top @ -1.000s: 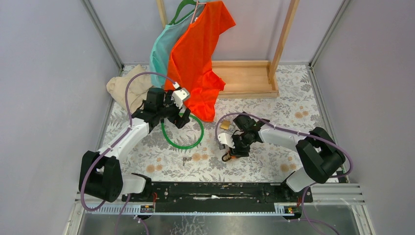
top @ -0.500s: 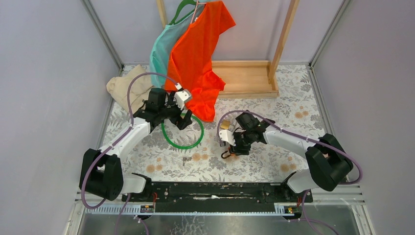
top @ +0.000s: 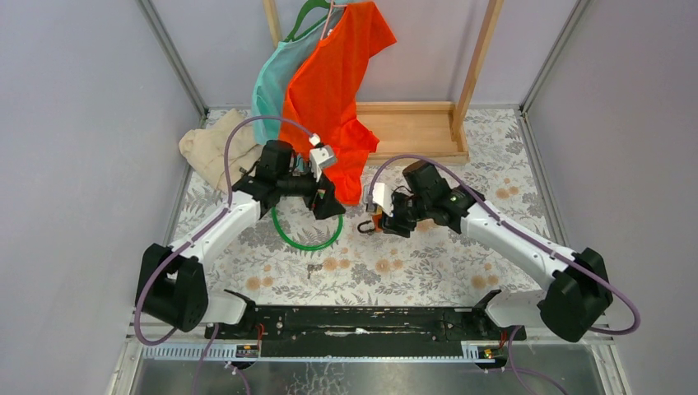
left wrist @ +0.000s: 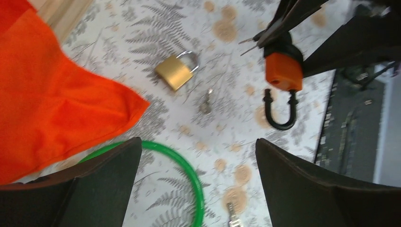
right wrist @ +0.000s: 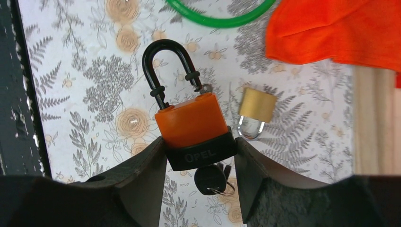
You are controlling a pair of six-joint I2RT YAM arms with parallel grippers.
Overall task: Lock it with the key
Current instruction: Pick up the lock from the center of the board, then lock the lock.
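Note:
My right gripper (top: 380, 218) is shut on an orange padlock (right wrist: 191, 120) with a black base marked OPEL, held above the table. Its black shackle (right wrist: 165, 66) points away from the wrist, and one leg stands out of the body. A black-headed key (right wrist: 210, 178) on a ring hangs from the lock's underside between my fingers. The lock also shows in the left wrist view (left wrist: 283, 71). A brass padlock (right wrist: 255, 106) lies on the table beyond it. My left gripper (top: 325, 204) is open and empty over a green ring (left wrist: 189, 165).
Orange shirt (top: 329, 90) and teal shirt (top: 276, 82) hang from a wooden rack (top: 416, 132) at the back. A beige cloth (top: 210, 148) lies at back left. Small bare metal keys (left wrist: 205, 101) lie on the floral cloth near the brass padlock.
My right gripper has lifted the orange padlock off the table and carried it back and left. My left gripper has swung right towards it.

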